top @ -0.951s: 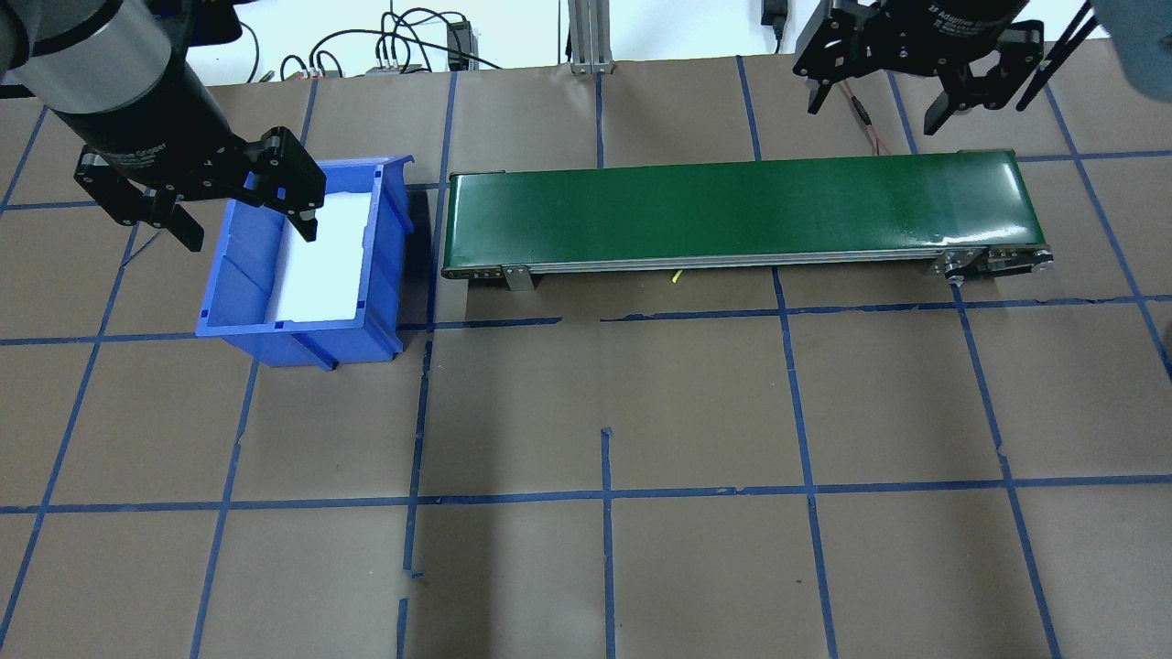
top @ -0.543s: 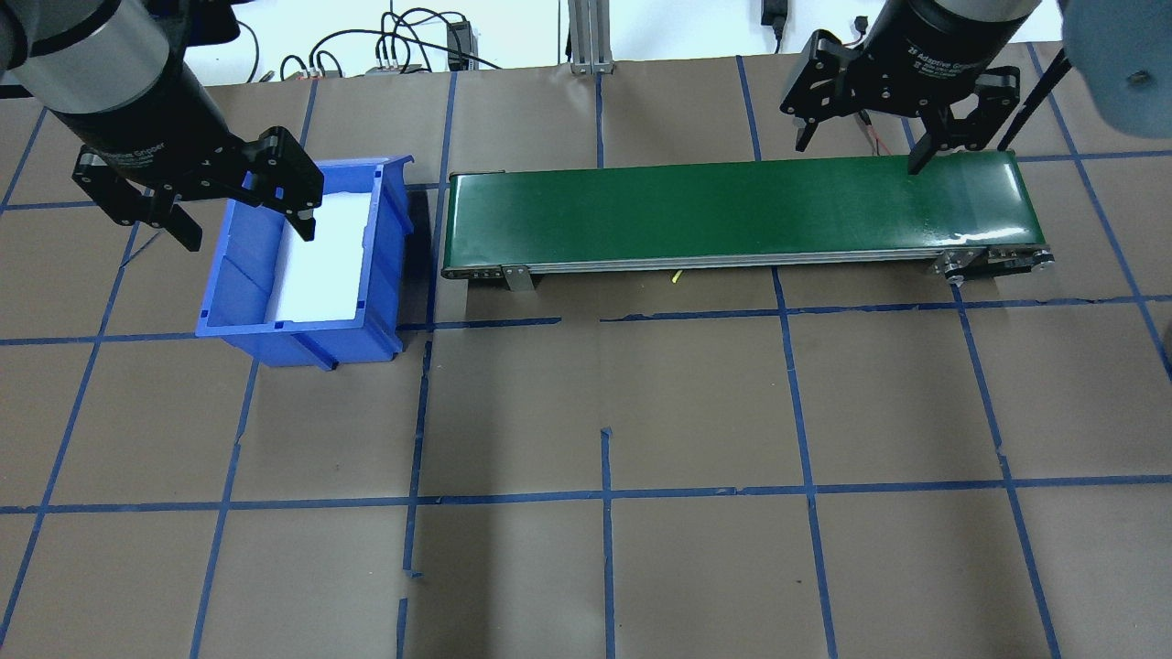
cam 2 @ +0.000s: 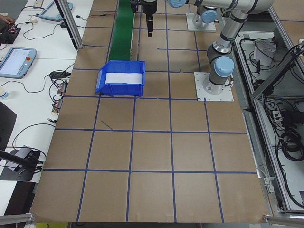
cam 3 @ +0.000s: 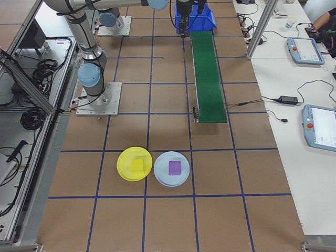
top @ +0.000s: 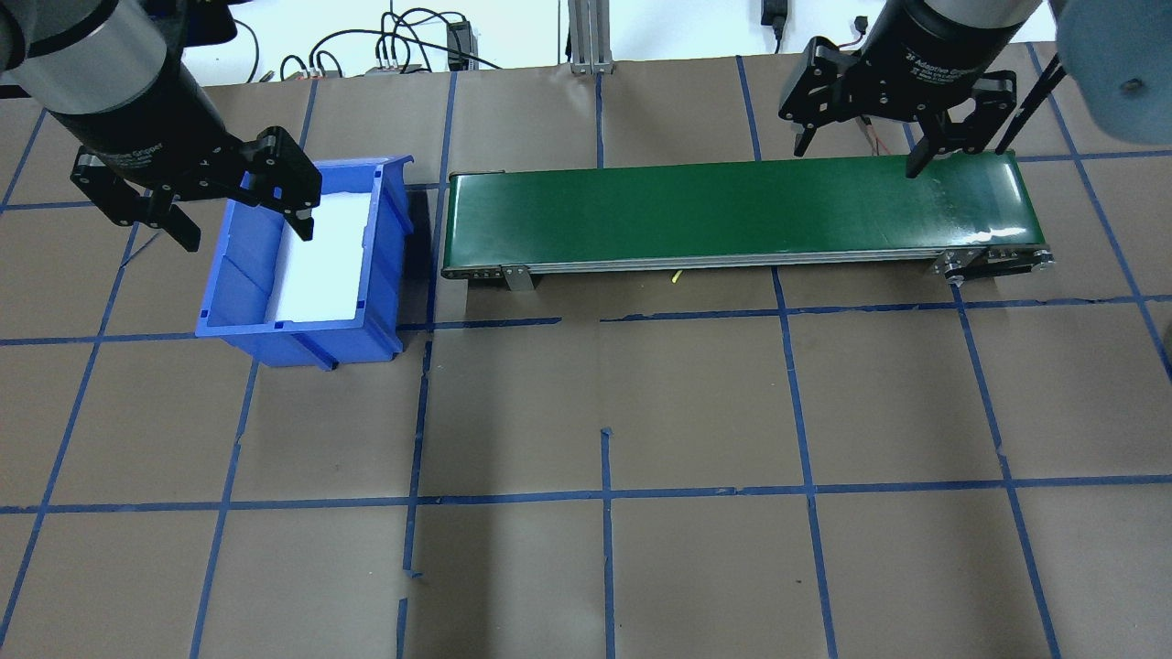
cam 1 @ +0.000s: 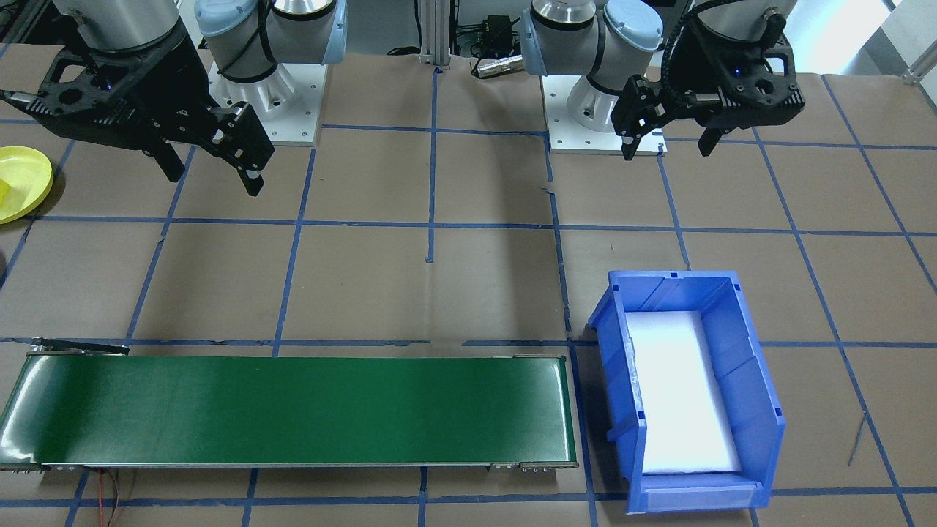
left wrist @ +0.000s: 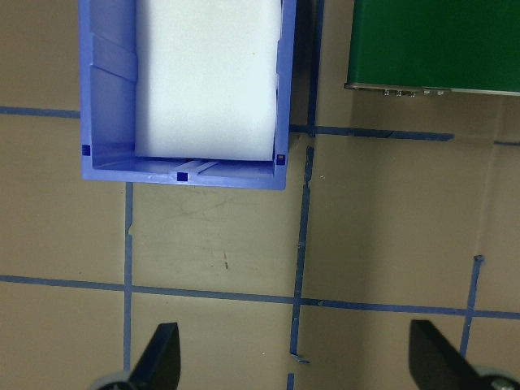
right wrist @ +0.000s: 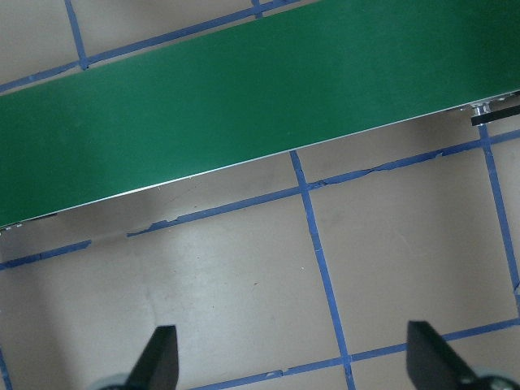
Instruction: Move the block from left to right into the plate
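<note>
Your left gripper (top: 215,206) hangs with fingers spread and empty at the blue bin (top: 240,275) (white foam lines its floor), while your right gripper (top: 884,137) hangs equally wide and empty above the bare table beside the green conveyor belt (top: 732,215). The yellow plate (cam 3: 134,164) lies on the table well beyond the belt's right end, touching a pale blue plate (cam 3: 171,168). A yellow block (cam 3: 137,164) rests inside the yellow plate.

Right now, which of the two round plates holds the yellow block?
The yellow plate, nearer the robot's side, holds the yellow block. The pale blue plate beside it holds a purple block.
</note>
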